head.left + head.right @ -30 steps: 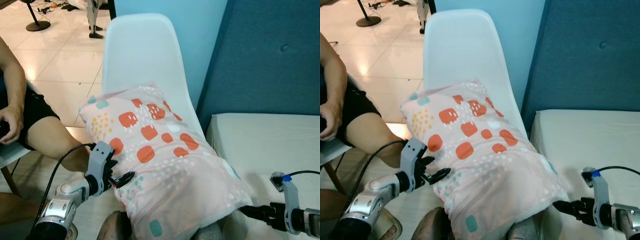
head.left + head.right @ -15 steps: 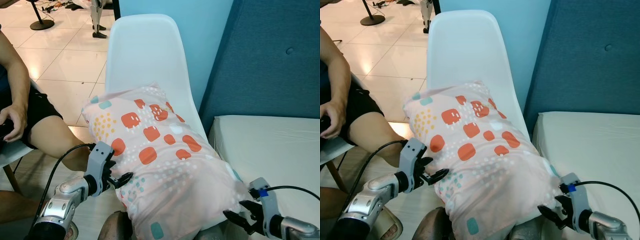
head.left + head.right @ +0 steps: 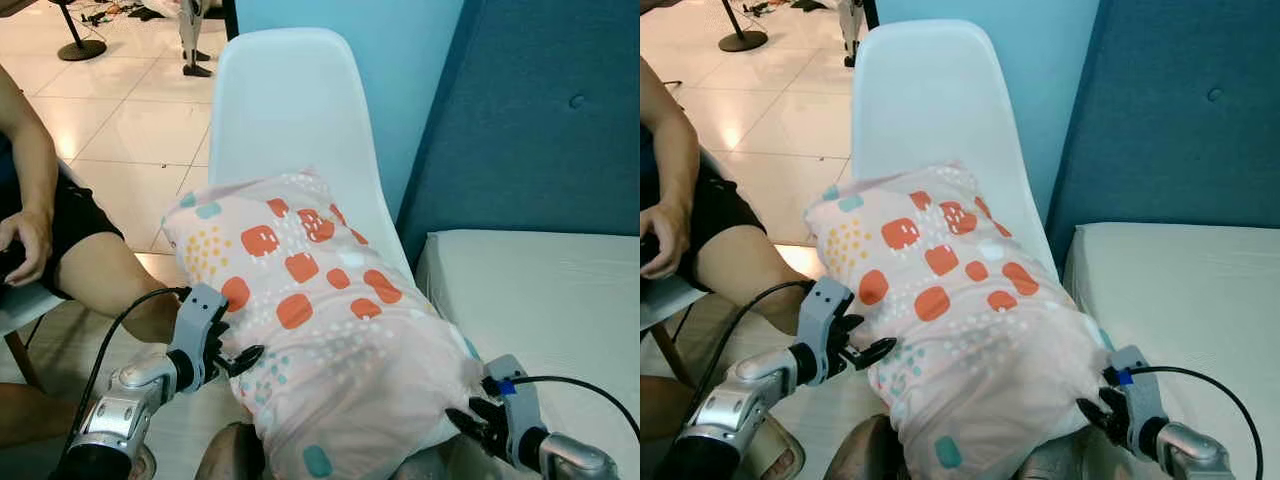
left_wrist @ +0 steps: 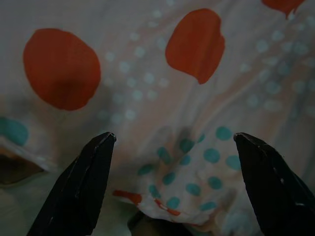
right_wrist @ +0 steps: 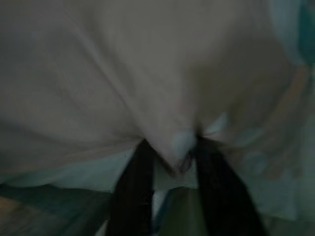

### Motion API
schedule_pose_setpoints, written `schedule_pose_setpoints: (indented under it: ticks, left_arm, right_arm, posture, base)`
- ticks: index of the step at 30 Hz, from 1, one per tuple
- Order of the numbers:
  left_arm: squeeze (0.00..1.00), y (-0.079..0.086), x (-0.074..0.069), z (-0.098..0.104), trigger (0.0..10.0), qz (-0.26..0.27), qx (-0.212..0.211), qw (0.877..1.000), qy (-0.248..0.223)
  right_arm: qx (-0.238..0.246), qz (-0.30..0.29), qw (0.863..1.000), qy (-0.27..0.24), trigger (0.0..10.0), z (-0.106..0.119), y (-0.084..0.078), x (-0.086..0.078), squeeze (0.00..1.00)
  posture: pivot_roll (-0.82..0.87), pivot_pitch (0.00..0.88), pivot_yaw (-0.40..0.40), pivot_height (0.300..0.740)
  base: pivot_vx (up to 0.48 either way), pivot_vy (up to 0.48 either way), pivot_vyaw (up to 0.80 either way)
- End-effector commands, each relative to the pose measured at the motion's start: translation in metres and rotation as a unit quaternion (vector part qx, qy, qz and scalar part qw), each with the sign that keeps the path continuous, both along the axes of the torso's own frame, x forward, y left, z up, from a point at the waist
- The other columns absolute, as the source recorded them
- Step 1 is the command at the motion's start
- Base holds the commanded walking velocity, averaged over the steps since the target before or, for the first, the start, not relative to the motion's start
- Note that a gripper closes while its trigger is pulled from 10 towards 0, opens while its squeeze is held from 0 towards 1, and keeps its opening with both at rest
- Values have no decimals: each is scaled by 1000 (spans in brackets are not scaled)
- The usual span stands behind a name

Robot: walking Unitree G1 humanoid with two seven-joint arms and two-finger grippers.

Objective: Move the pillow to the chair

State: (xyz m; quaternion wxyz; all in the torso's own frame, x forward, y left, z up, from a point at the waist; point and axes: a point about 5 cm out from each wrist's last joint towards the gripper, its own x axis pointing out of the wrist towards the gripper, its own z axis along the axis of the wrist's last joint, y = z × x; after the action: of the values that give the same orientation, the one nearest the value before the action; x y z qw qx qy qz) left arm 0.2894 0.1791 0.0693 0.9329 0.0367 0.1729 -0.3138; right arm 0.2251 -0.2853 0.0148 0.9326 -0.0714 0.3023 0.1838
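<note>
No readable text, label or number anywhere.

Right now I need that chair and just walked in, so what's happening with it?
The robot is placing a patterned pillow on the white chair. The pillow already lies across the seat, leaning toward the backrest. The left tool is at the pillow's left edge with its fingers open, the fabric between them. The right tool is at the pillow's lower right corner, its fingers close around a fold of fabric. A person sits to the left, apart from the chair.
</note>
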Motion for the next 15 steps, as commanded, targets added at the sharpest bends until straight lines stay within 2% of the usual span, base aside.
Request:
schedule_pose_setpoints:
  ticks: [1, 9, 11, 13, 14, 15]
  left_arm:
    - [0, 3, -3, -5, 10000, 5, 10, 1000, 11]
    - [0, 3, -3, -6, 10000, 7, 14, 1000, 11]
    - [0, 3, -3, -6, 10000, 8, 15, 1000, 11]
    - [0, 3, -3, -6, 10000, 10, 17, 1000, 11]
    - [0, 3, -3, -6, 10000, 10, 17, 1000, 11]
    - [0, 3, -2, -6, 10000, 10, 17, 1000, 11]
  right_arm:
    - [-18, -1, 1000, 0, 0, -5, 1, -2, 0]
    - [-87, 56, 995, -12, 0, -5, 15, 12, 0]
    - [-108, 70, 992, -17, 0, -3, 17, 21, 0]
    - [-165, 90, 982, -31, 0, 5, 17, 38, 0]
    - [-165, 90, 982, -31, 0, 5, 17, 38, 0]
    - [-195, 86, 976, -44, 0, 14, 15, 51, 0]
  posture:
    - [-17, 158, -6, 615]
    - [-14, 149, -9, 615]
    - [-13, 148, -9, 615]
    - [-11, 146, -6, 615]
    - [-11, 146, -6, 615]
    - [-8, 147, -6, 615]
  base:
    - [0, 0, 0]
    - [0, 0, 0]
    - [0, 0, 0]
    - [0, 0, 0]
    - [0, 0, 0]
    - [0, 0, 0]
